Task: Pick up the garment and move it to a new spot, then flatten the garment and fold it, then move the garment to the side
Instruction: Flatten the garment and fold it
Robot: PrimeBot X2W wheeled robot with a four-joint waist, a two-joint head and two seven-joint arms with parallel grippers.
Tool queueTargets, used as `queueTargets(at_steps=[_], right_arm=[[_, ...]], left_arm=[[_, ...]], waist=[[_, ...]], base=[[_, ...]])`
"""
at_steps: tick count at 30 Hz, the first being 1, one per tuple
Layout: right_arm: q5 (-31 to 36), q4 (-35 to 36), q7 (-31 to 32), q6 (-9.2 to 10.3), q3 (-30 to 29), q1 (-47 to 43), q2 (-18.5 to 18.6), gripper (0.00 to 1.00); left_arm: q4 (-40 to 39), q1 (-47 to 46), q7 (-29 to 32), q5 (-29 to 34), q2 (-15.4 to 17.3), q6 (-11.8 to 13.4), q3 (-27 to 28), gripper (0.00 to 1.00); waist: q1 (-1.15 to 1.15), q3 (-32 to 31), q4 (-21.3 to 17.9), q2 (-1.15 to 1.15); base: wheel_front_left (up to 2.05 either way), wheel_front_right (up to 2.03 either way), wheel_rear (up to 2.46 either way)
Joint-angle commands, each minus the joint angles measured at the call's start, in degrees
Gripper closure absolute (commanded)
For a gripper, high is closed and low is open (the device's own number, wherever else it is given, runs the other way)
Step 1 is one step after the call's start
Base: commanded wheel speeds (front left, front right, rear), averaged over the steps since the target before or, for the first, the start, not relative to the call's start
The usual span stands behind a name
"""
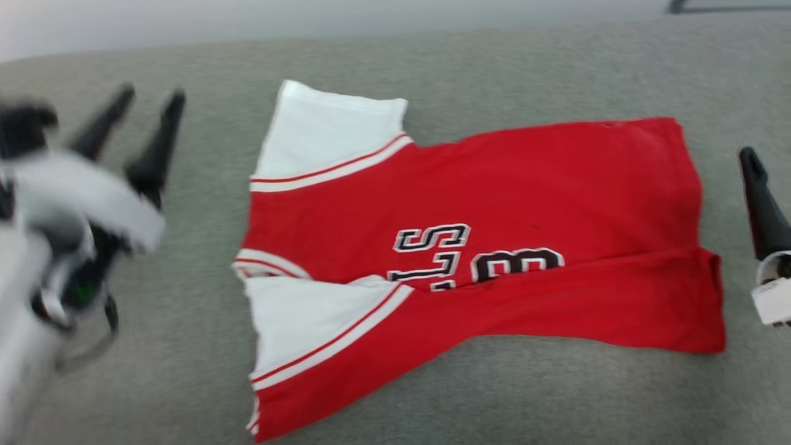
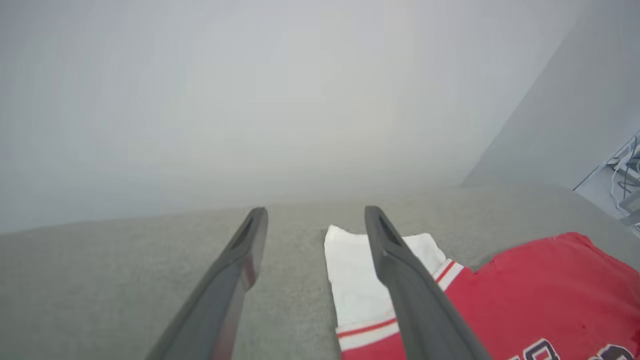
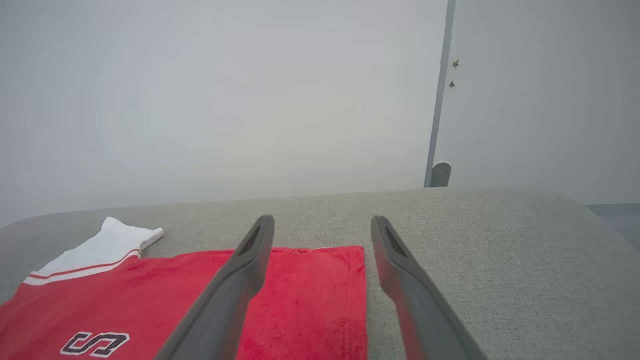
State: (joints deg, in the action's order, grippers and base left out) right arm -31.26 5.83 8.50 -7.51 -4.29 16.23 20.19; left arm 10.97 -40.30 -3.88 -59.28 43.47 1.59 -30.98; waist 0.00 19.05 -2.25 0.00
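Note:
The garment (image 1: 494, 185), a bright red shirt with white sleeves and black white-outlined letters, lies spread on the grey fabric surface (image 1: 185, 371). Its near long edge is folded up over the lower half of the lettering. My left gripper (image 1: 150, 96) hovers open and blurred to the left of the sleeves, holding nothing. In the left wrist view that gripper (image 2: 315, 215) points past the far white sleeve (image 2: 350, 270). One finger (image 1: 761, 198) of my right gripper stands just beyond the hem. In the right wrist view the open, empty gripper (image 3: 322, 225) straddles the hem's far corner (image 3: 345, 280).
The grey surface (image 3: 500, 250) stretches wide on all sides of the shirt and ends at a pale wall (image 3: 225, 100). A grey vertical strip (image 3: 440, 100) runs up the wall. Cables (image 2: 625, 170) lie on the floor beyond the surface's corner.

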Motion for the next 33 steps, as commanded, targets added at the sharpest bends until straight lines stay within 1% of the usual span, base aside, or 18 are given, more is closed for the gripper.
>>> queueTargets(at_steps=[1,6,10,13,17,20,22,26,29,32,33], right_arm=[[-0.3,-0.5,-0.6,0.05,0.6,0.9,-0.4,0.00],[-1.3,-2.1,-2.5,0.05,3.1,3.2,-0.8,0.00],[-2.0,-3.1,-3.8,0.05,5.2,4.8,-0.9,0.00],[-2.5,-3.6,-4.3,0.04,6.8,6.0,-1.0,0.00],[-2.9,-4.2,-4.3,0.05,8.5,6.9,-0.6,0.00],[-3.3,-4.4,-4.2,0.05,9.4,7.1,-0.3,0.00],[-3.6,-4.5,-4.4,0.05,9.8,7.5,-0.1,0.00],[-3.9,-4.4,-4.7,0.05,10.5,8.1,0.2,0.00],[-4.0,-4.4,-4.9,0.05,10.8,8.2,0.3,0.00],[-4.3,-4.4,-4.8,0.04,10.3,8.2,0.7,0.00],[-4.4,-4.5,-4.5,0.04,10.2,8.4,0.8,0.00]], left_arm=[[1.5,-2.6,1.1,0.7,-0.2,-0.9,-0.3,0.00],[11.9,-15.0,9.6,0.6,-1.9,-4.9,-2.2,0.00],[20.9,-22.7,17.9,0.9,-2.9,-7.1,-5.1,0.00],[26.5,-26.8,25.4,0.3,-3.3,-8.2,-7.5,0.00],[31.7,-30.4,36.3,-2.8,-3.8,-8.8,-9.5,0.00],[34.2,-32.3,42.1,-3.6,-3.4,-9.0,-11.1,0.00],[34.8,-33.4,43.6,-3.3,-3.4,-9.1,-12.1,0.00],[35.6,-34.0,44.1,-2.5,-2.6,-9.1,-14.1,0.00],[36.3,-33.7,45.1,-3.3,-2.6,-9.1,-15.3,0.00],[36.5,-33.4,46.1,-5.1,-3.3,-9.1,-15.6,0.00],[36.5,-33.4,46.2,-5.6,-3.4,-9.1,-15.5,0.11]], waist=[[0.00,2.3,-3.6,0.00],[0.00,4.8,-7.4,0.00],[0.00,6.6,-9.9,0.00],[0.00,7.7,-11.4,0.00],[0.00,8.9,-13.0,0.00],[0.00,9.7,-13.8,0.00],[0.00,10.2,-14.2,0.00],[0.00,11.4,-15.1,0.00],[0.00,11.9,-15.3,0.00],[0.00,12.1,-15.0,0.00],[0.00,12.1,-14.9,0.00]], base=[[0.00,0.00,0.00],[0.00,0.00,0.00],[0.00,0.00,0.00],[0.00,0.00,0.00],[0.00,0.00,0.00],[0.00,0.00,0.00],[0.00,0.00,0.00],[0.00,0.00,0.00],[0.00,0.00,0.00],[0.00,0.00,0.00],[0.00,0.00,0.00]])
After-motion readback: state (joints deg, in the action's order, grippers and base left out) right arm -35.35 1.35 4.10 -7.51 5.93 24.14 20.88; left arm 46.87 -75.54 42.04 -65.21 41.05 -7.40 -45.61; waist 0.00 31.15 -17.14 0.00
